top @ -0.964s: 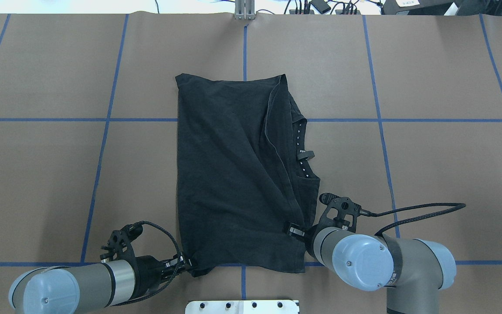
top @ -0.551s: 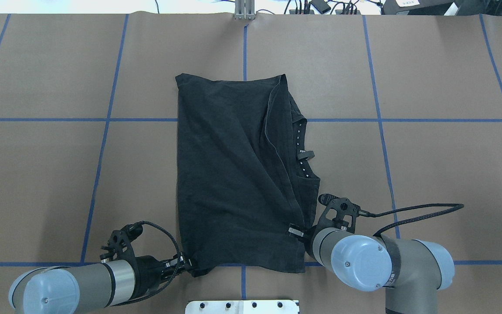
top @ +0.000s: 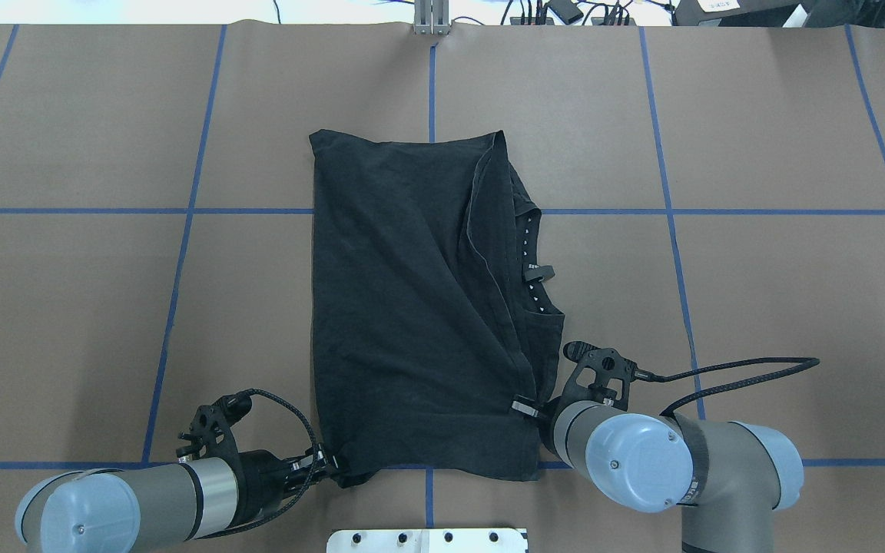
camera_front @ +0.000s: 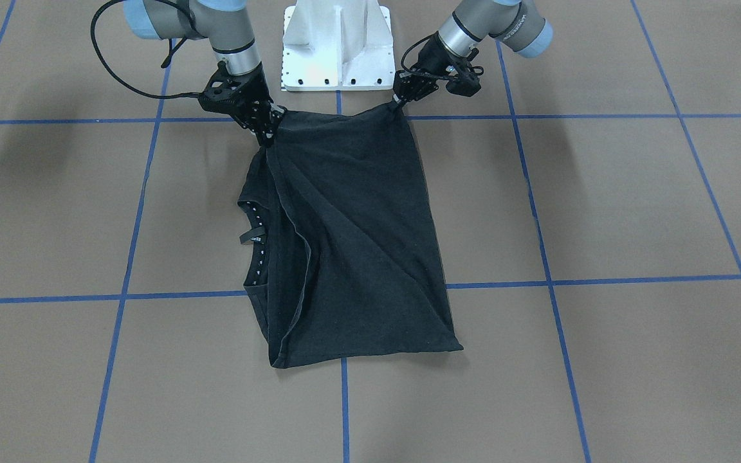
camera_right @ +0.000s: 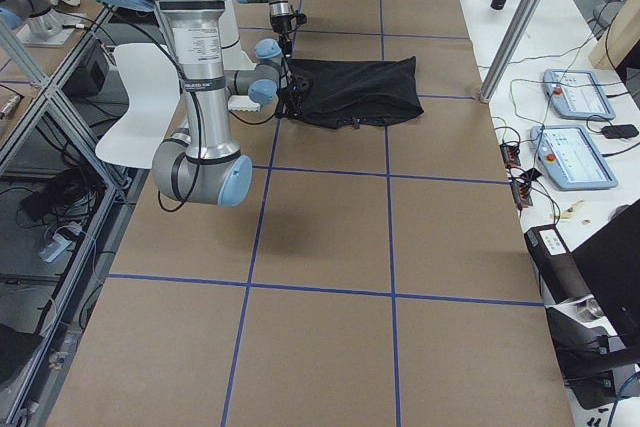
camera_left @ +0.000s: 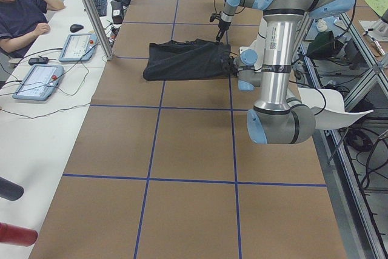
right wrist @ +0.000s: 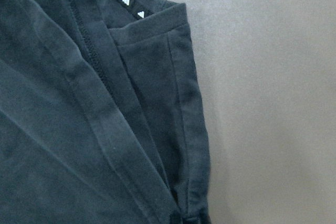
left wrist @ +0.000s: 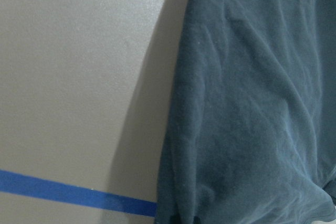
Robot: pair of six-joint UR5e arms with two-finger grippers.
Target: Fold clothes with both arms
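- Barely anything has shifted; the right gripper (top: 642, 461) has mostly closed.
- T-shirt (top: 412, 307) lies part-folded mid-frame on the table (top: 757, 292).
- Jaws of the right and left arm (top: 143, 507) pinch it near its lower corners, likely to carry that edge upward for another fold.

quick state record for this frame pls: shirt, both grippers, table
shirt: black T-shirt, folded over on itself, lying on the table
collar: exposed at the shirt's right side, beside the folded-over hem
left gripper: pinching the near left corner
right gripper: pinching the near right edge, at the hem
logo: not visible
arms: both low at the near edge
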